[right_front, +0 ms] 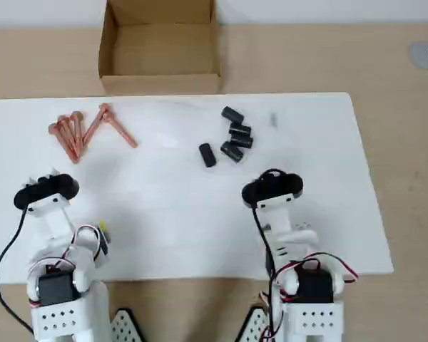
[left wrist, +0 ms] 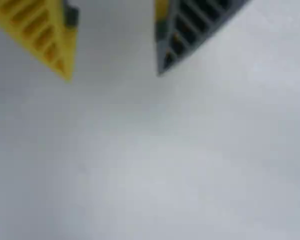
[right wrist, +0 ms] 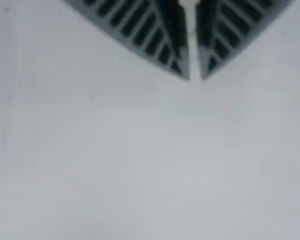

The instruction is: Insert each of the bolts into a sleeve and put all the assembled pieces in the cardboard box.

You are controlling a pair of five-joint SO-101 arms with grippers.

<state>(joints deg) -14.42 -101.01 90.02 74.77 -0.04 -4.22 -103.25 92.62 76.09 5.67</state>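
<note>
bolts [right_front: 71,139] and sleeves [right_front: 240,140] well apart

readable text: none in any view
cardboard box [right_front: 160,84]: plain brown walls, no print or label
white mat [right_front: 171,214]: no writing, numbers or signs
bolts [right_front: 75,132]: no markings legible (too small to tell)
sleeves [right_front: 235,135]: plain black, no markings legible
</note>
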